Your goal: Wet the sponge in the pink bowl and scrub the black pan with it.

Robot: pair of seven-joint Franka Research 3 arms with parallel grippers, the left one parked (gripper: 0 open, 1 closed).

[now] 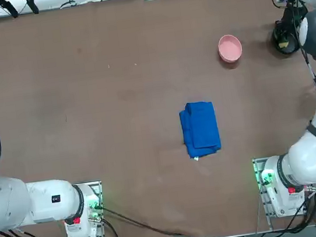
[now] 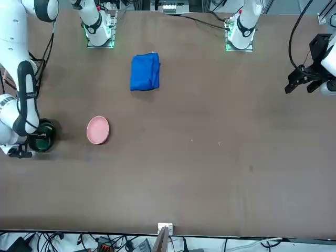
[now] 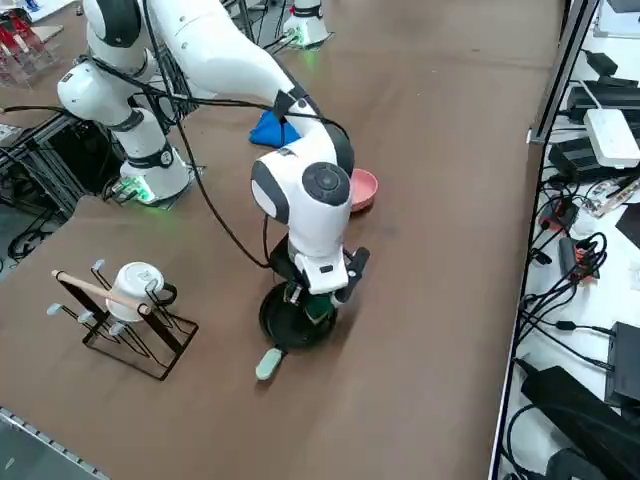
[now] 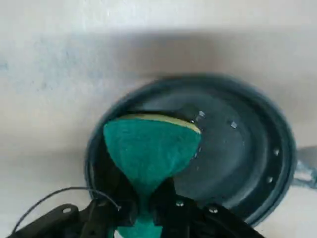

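Sponge (image 4: 148, 148), pinched in the right gripper (image 4: 148, 206), sat in the black pan (image 4: 237, 148) near the table's right edge; scrubbing wanted steady downward pressure, sweeping within the rim.

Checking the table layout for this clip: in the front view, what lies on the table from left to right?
Round black frying pan under the right gripper, which pinches the green-and-yellow sponge → small round pale pink bowl → folded blue cloth.
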